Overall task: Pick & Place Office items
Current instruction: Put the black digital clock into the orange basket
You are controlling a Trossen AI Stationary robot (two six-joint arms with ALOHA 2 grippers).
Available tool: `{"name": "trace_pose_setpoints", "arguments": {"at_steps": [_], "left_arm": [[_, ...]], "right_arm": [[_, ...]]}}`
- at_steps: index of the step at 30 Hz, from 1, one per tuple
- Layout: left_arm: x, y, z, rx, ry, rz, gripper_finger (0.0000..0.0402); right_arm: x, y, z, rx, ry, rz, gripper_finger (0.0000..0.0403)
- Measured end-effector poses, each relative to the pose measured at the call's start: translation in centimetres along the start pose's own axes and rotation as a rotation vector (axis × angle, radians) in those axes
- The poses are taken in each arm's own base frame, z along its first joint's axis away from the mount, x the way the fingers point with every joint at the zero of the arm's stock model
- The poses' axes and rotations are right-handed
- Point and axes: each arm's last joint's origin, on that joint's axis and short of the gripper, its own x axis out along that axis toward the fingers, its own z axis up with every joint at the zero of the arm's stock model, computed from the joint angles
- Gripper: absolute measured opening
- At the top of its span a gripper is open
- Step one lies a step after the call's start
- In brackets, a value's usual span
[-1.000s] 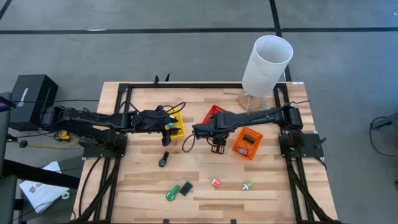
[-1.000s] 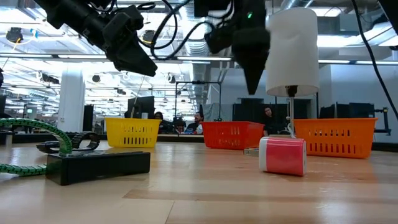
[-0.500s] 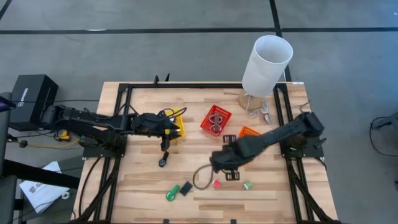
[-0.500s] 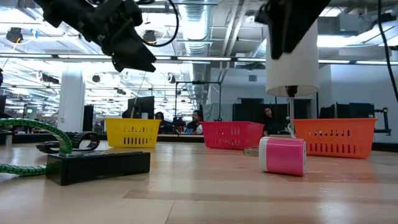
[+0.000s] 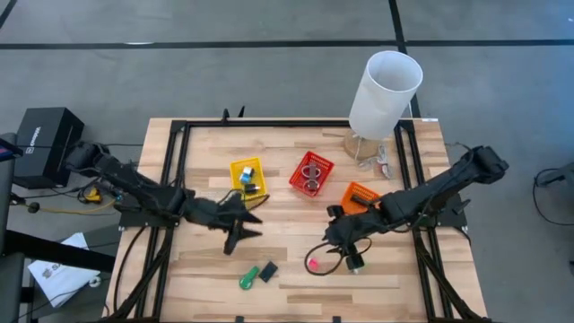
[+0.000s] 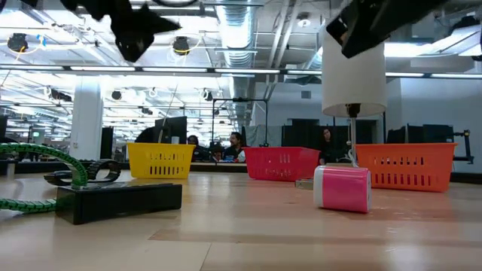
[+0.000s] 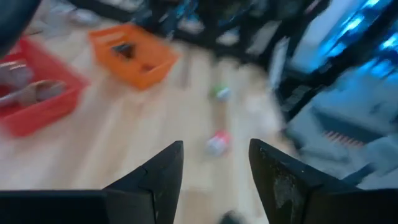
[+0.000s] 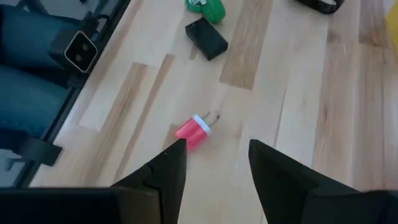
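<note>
High: left gripper (image 5: 240, 235) open, empty, mid-bench; right gripper (image 5: 352, 260) open, empty, beside pink item (image 5: 312, 264) nr front edge. Green item (image 5: 247, 279) + black item (image 5: 268, 271) front-centre. Low: pink item (image 6: 343, 188) lying on bench. R wrist: fingers (image 8: 168, 165) apart over pink item (image 8: 193, 132). L wrist: fingers (image 7: 163, 169) apart, nothing held.

Three bins stand in a row across the middle of the table (image 5: 296, 283): one (image 5: 247, 176) leftmost, the next (image 5: 311, 173) right of it, the third (image 5: 361, 197) nearest the right edge. Behind them, toward the back right corner, stands a tall cylinder (image 5: 384, 92). Toward the front edge lie two small items (image 5: 258, 274) touching, left of another (image 5: 313, 264) near the middle.
</note>
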Motion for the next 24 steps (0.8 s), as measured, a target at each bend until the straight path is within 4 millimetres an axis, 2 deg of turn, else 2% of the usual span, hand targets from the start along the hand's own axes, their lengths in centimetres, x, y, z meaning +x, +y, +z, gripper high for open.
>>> {"name": "trace_pose_setpoints", "arguments": {"at_steps": [4,8,11,14,18,21,24], "left_arm": [[1.9,-1.9,-1.1,0.003,0.019,-0.01,0.0188],[5.1,-3.6,-1.2,0.034,0.06,0.002,0.0189],[7.8,-5.0,-1.1,0.077,0.112,-0.015,0.0189],[9.7,-5.9,-1.2,0.099,0.207,0.019,0.0189],[10.8,-6.1,-2.7,0.047,0.351,0.103,0.0189],[11.2,-6.1,-4.3,-0.054,0.403,0.151,0.0189],[11.2,-6.2,-6.1,-0.063,0.476,0.174,0.0189]], "right_arm": [[0.9,-0.1,-1.5,-0.06,-0.043,0.005,0.0164],[1.9,-0.5,-2.8,-0.159,-0.07,0.003,0.0164],[2.0,-1.0,-2.8,-0.161,-0.073,0.027,0.0164],[1.8,-1.6,-2.6,-0.147,-0.088,0.031,0.0164],[1.8,-2.2,-2.5,-0.129,-0.095,0.029,0.0164],[2.0,-2.3,-2.5,-0.124,-0.093,0.026,0.0164],[2.0,-2.2,-2.5,-0.134,-0.097,0.036,0.0164]]}}
